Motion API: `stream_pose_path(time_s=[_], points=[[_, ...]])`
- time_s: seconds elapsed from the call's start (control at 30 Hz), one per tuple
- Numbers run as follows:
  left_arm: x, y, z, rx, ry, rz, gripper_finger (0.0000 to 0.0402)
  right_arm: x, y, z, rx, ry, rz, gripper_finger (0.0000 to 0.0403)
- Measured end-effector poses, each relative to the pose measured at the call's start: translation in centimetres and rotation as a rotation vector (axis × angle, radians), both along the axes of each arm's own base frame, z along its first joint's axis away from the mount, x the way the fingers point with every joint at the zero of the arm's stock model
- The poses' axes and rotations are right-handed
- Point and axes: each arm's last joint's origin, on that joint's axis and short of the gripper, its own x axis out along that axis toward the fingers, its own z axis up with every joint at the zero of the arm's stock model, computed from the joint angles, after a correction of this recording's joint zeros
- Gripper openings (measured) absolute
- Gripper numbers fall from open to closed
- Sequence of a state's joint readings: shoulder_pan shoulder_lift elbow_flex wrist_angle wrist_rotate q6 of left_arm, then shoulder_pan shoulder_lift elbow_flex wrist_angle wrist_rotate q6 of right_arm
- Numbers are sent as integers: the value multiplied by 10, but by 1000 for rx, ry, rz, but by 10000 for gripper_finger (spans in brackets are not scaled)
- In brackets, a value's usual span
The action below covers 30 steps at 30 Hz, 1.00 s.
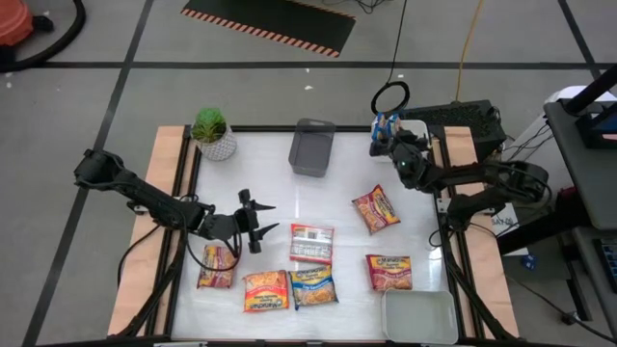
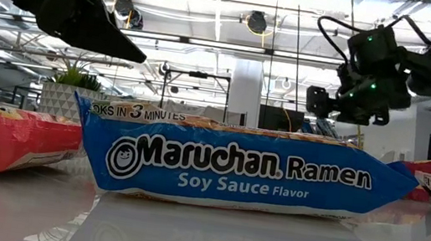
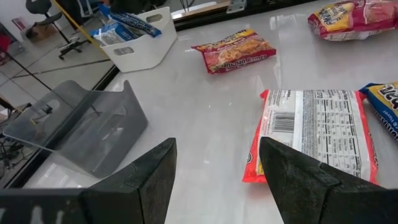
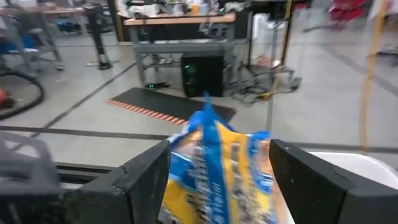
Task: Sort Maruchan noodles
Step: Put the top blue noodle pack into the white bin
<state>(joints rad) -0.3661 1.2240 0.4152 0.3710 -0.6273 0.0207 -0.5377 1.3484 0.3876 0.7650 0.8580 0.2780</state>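
Observation:
Several Maruchan noodle packets lie flat on the white table: a white-and-red one [image 1: 311,243], a blue one [image 1: 313,287], orange ones [image 1: 266,291] [image 1: 388,273] and red ones [image 1: 216,267] [image 1: 376,209]. My left gripper [image 1: 255,224] hangs open above the table, just left of the white-and-red packet [image 3: 317,134]. My right gripper [image 1: 388,138] is open over the white tray [image 1: 416,128] at the far right. A blue-and-yellow packet [image 4: 217,174] stands on end in that tray, between its fingers. My right gripper has its open fingers [image 4: 146,171] on either side of the blue-and-yellow packet's upper end [image 4: 208,134], coming nearly level from the table's right. I cannot tell whether they touch it. The packet stands upright in the white tray [image 4: 348,168].
A grey tray [image 1: 311,147] sits at the far middle and a potted green plant [image 1: 212,133] at the far left. A second white tray [image 1: 419,316] stands at the near right corner. Bare tabletop lies between the grey tray and the packets.

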Motion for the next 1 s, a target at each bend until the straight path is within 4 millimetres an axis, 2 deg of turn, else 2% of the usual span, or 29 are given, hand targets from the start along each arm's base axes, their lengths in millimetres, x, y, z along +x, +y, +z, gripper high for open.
stream_pose_path(time_s=[0.13, 0.43, 0.53, 1.0], points=[[1, 3, 0, 9, 3, 10, 237, 7, -11, 4, 47, -29, 32, 267], [3, 8, 0, -16, 2, 17, 237, 19, -21, -7, 76, 117, 36, 260], [3, 8, 0, -23, 1, 17, 237, 19, -22, -10, 72, 158, 20, 241], [3, 6, 0, -46, 0, -4, 237, 19, -21, -10, 70, 150, 22, 123]])
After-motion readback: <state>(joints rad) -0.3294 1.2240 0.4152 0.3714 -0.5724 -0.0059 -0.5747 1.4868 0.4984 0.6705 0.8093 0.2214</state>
